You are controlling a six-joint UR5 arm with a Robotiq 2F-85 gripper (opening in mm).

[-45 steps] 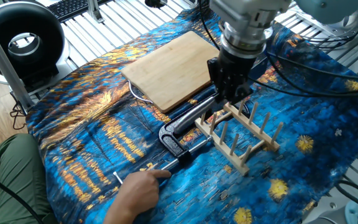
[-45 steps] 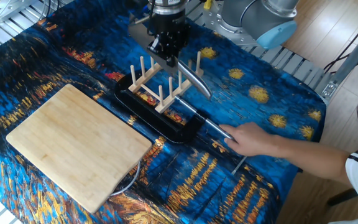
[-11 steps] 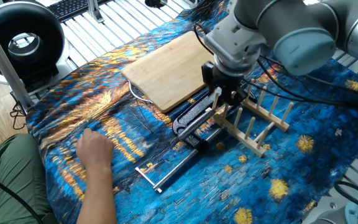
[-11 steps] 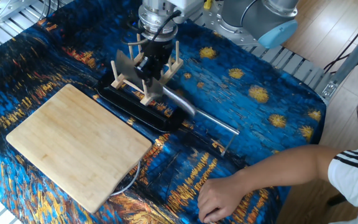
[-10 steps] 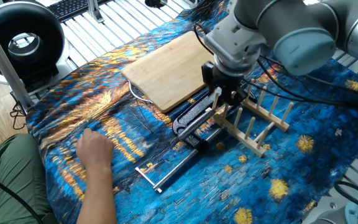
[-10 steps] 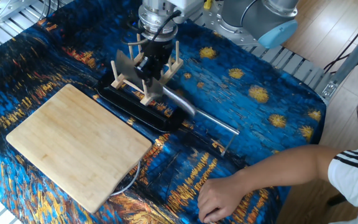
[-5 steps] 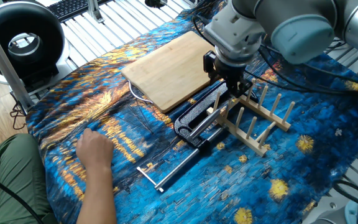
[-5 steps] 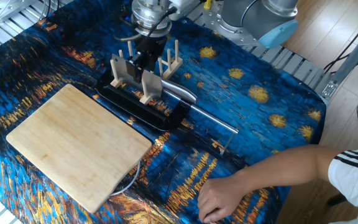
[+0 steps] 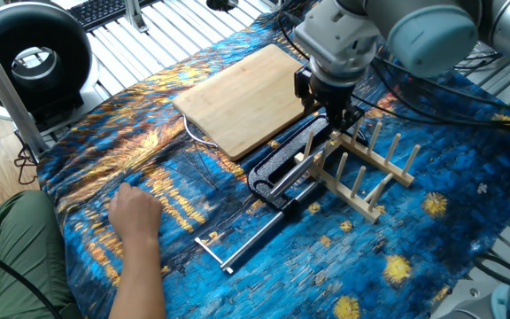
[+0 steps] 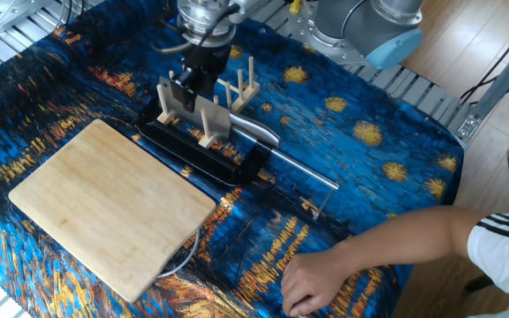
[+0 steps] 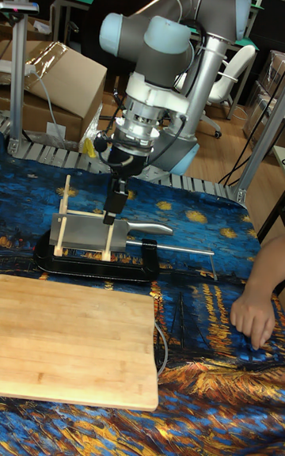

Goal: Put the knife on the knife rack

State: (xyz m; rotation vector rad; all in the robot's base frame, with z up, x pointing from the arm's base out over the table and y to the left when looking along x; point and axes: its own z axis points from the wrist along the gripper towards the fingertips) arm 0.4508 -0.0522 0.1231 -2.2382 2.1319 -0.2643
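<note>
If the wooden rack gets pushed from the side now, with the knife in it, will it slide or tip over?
The knife rack looks light, thin rails and pegs, so it would probably slide or tip easily. The knife stands on edge between the pegs, handle sticking out one side, which may unbalance it. The cloth underneath might add some grip.

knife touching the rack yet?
Touching. In the tall fixed view the knife stands on edge between the knife rack pegs, blade against them.

Even, bright overhead light fills my workspace; shadows under me stay soft. Every view looks sharp, though the tall view's upper background sits dimmer.
</note>
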